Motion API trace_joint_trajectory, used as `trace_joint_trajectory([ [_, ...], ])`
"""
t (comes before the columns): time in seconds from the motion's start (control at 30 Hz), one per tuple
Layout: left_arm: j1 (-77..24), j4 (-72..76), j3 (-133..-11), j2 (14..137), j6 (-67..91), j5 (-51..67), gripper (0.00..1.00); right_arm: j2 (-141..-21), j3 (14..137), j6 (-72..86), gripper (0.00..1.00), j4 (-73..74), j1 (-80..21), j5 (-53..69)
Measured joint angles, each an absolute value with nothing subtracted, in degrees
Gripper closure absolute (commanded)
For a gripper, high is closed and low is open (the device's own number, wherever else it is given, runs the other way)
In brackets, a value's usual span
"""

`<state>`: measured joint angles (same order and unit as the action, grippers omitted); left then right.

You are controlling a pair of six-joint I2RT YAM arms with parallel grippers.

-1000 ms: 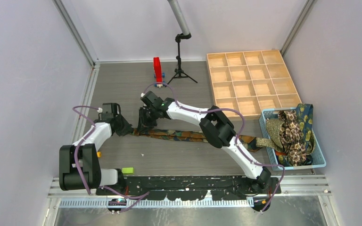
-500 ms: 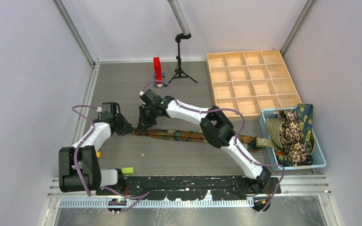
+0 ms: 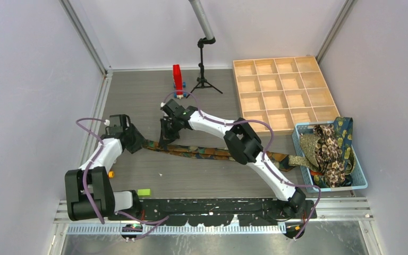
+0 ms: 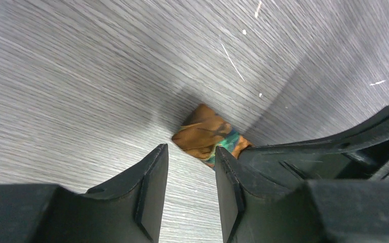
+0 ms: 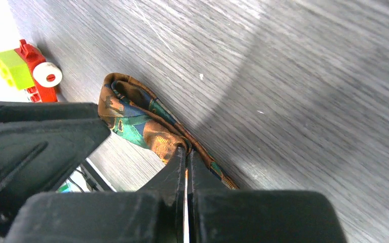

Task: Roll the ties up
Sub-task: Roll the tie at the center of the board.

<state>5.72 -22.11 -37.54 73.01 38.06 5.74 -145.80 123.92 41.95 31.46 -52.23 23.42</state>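
A patterned tie [image 3: 207, 153] in orange, teal and brown lies stretched across the grey table, its right part running to the basket. Its left end [image 5: 131, 116] is folded over itself. My right gripper [image 5: 186, 151] is shut on the fabric just behind that fold; in the top view the right gripper [image 3: 164, 141] stands over the tie's left end. My left gripper [image 4: 190, 149] is open, with only bare table between its fingers. The tie's end [image 4: 207, 134] lies just beyond its fingertips. From above, the left gripper [image 3: 136, 142] sits immediately left of the tie.
A light blue basket [image 3: 345, 187] at the right holds several more ties [image 3: 326, 149]. A wooden compartment tray [image 3: 281, 90] stands at the back right. A red block [image 3: 177, 79] and a black tripod [image 3: 204, 69] are behind. A green block [image 3: 143, 192] lies near the front.
My left gripper has opened, let go of the tie's end and drawn back a little. My right gripper has shut on the tie near its folded end.
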Motion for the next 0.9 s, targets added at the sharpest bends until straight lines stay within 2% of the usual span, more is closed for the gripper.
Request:
trace_joint_trajectory([
  [0.37,14.3,-16.6,-33.8,72.5,35.5,14.5,0.60,-145.9,124.2,40.7,1.00,31.8,-51.5,24.4],
  [0.9,14.7,-6.8,-30.9,75.2,34.4,19.2,0.64,-146.3,124.3,40.6,1.00,31.7,-51.4,25.6],
])
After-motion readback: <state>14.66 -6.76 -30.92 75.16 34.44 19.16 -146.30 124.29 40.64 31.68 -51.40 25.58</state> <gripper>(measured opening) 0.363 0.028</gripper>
